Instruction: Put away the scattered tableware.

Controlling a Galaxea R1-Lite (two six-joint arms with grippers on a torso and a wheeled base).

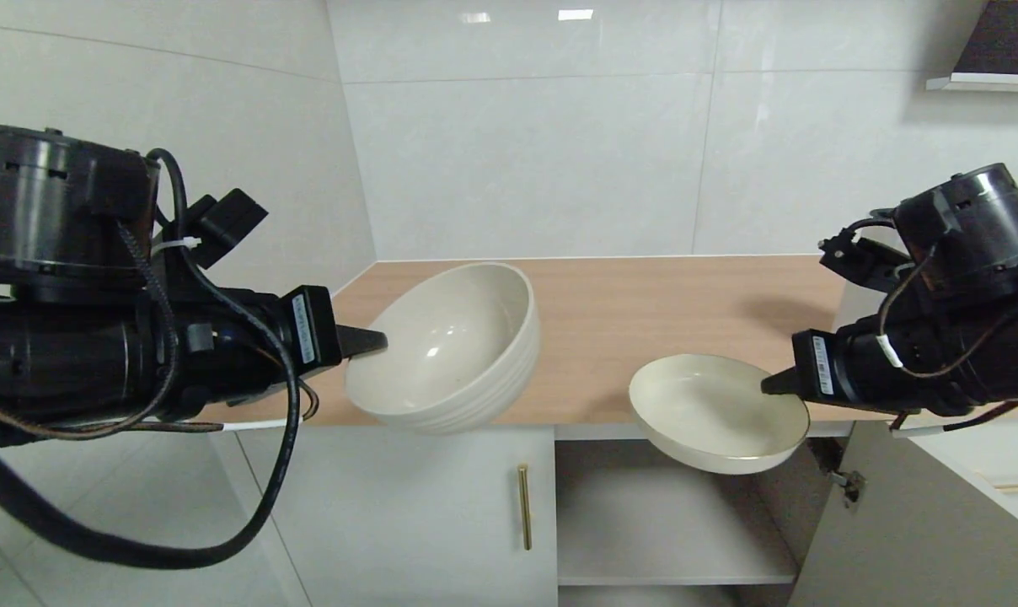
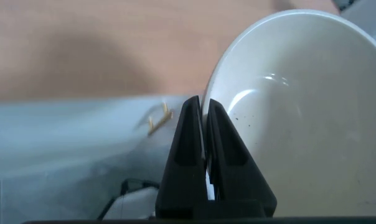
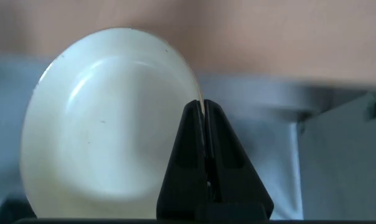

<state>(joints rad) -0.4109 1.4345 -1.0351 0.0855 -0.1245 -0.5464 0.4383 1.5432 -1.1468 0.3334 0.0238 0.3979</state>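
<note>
Right gripper [image 1: 767,388] pinches the shallow cream ceramic plate [image 1: 707,406], seemingly nearer the open white cabinet shelf [image 1: 669,539] below; left gripper [image 1: 380,341] pinches the deep cream ribbed bowl [image 1: 450,337].

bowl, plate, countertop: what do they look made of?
The bowl is cream and glossy, with sharp glints inside and a ribbed outer wall: likely glazed ceramic, melamine possible. The plate has the same cream, a softer sheen and a thin golden rim line: probably glazed ceramic too. The countertop is matte tan: wood or wood-look laminate, cannot tell which.
</note>
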